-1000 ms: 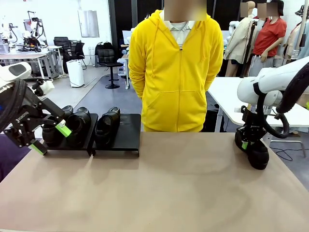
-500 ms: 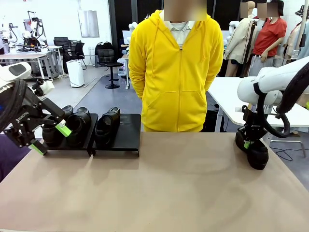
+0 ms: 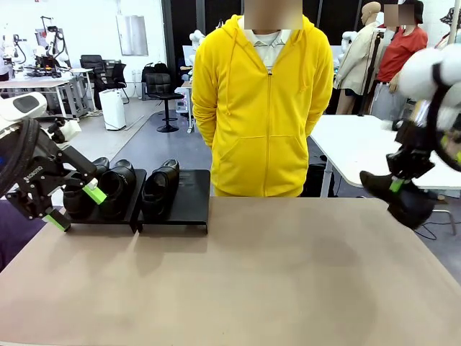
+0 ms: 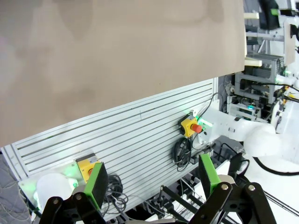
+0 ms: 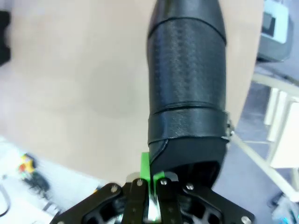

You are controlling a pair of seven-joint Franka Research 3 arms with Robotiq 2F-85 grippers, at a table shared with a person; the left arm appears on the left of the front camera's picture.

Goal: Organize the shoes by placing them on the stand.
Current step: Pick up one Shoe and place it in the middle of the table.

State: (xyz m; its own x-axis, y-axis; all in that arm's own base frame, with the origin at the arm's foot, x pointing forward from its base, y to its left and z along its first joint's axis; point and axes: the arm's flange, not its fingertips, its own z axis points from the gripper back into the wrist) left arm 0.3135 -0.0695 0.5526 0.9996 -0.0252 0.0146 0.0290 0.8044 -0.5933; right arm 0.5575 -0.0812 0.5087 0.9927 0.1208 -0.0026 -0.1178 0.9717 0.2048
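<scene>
A robot's right gripper (image 3: pixel 395 184) clamps a black loafer (image 3: pixel 403 198) by its collar, lifted clear above the desk (image 3: pixel 252 281) at its right edge. Three other loafers (image 3: pixel 119 189) sit on the stand (image 3: pixel 184 202) at far left, near the open left gripper (image 3: pixel 74 205).

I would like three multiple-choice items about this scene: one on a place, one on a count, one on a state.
1. Where is the fourth loafer?
A. flat on the table
B. lifted at the table's right edge
C. on the right platform

2. How many loafers rest on the stand?
A. two
B. three
C. four

3. How is the left pincer?
A. open, empty
B. shut on a loafer
C. shut, empty

Key: 1 B, the right pincer grips its rim in the air. 2 B, two on the left platform, one on the right. 3 A, its green pads stand apart.
</scene>
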